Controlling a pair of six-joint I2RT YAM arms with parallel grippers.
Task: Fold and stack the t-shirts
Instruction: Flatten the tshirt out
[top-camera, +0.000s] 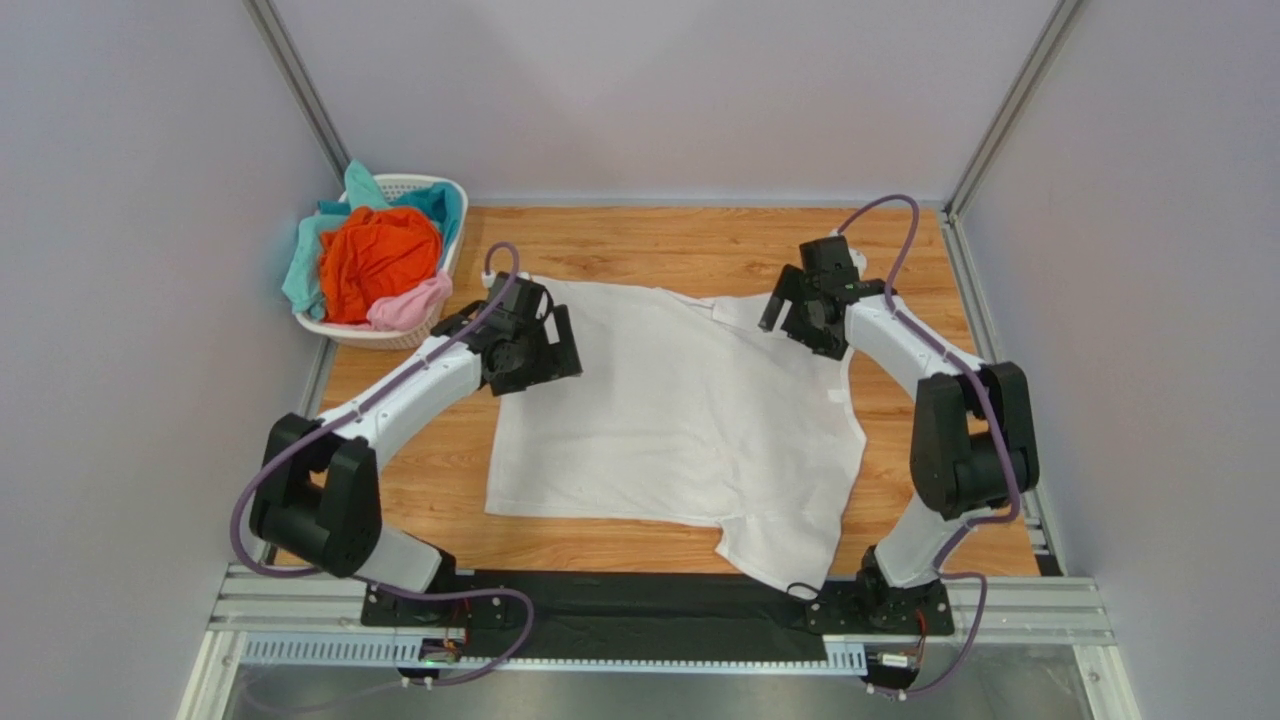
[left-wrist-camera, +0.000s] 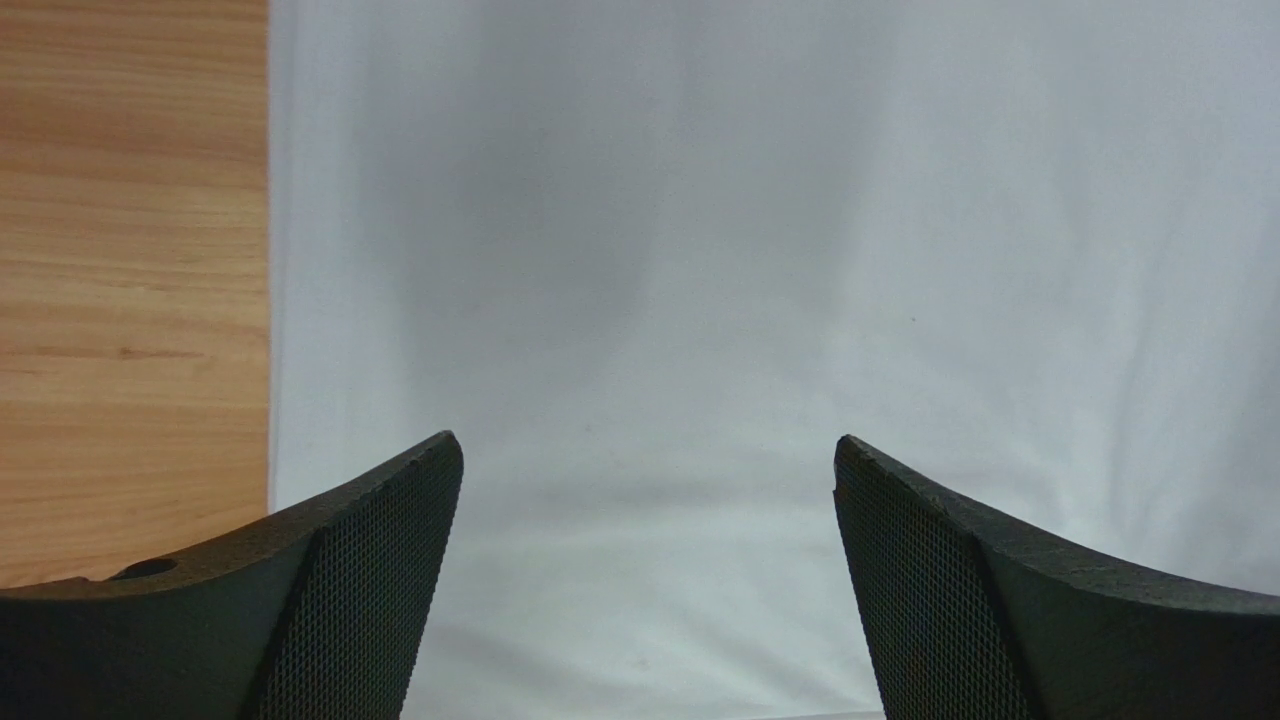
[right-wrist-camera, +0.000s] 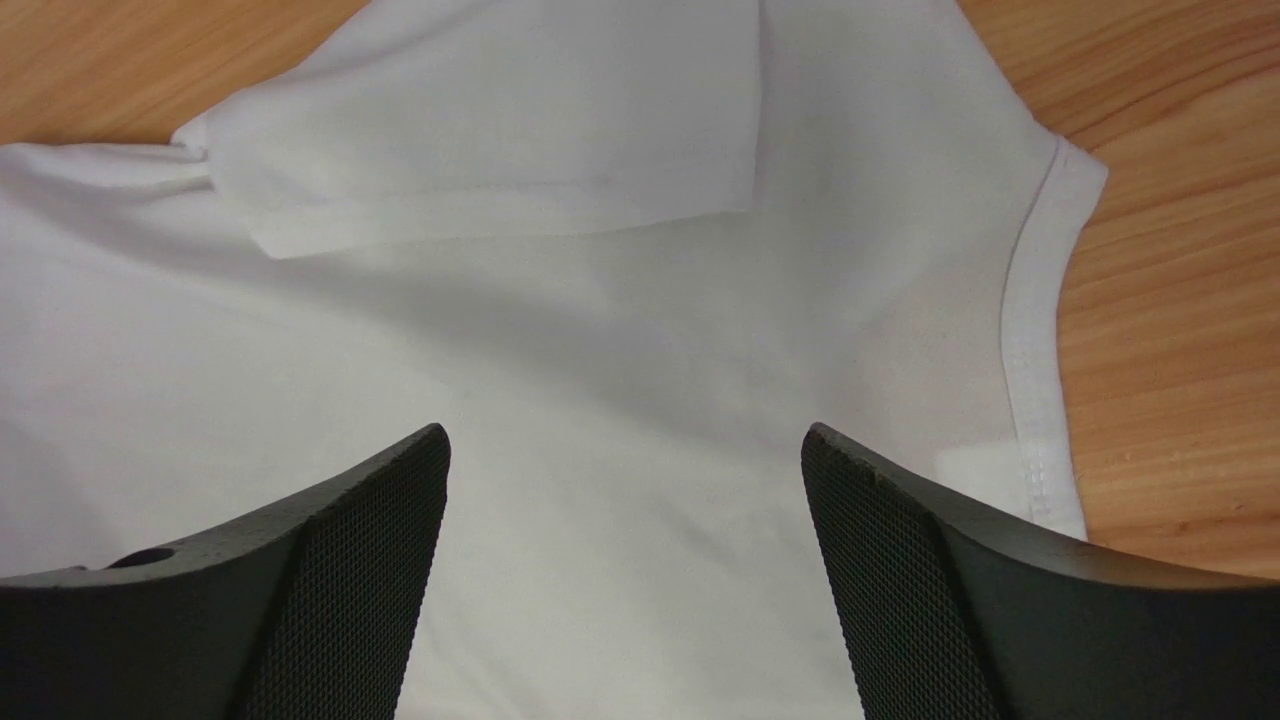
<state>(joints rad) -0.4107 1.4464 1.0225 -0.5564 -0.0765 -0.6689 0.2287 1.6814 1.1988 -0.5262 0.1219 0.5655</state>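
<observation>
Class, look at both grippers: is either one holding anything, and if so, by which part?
Nothing is held. The left gripper and right gripper hang open over the white t-shirt.

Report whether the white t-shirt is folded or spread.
Mostly spread: the white t-shirt lies flat across the table, with only one sleeve turned in over its body.

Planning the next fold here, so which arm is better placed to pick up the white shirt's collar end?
Right, likely. The right tool hangs open over the collar and folded-in sleeve; the left tool is over the white shirt at its plain side edge, far from the collar.
</observation>
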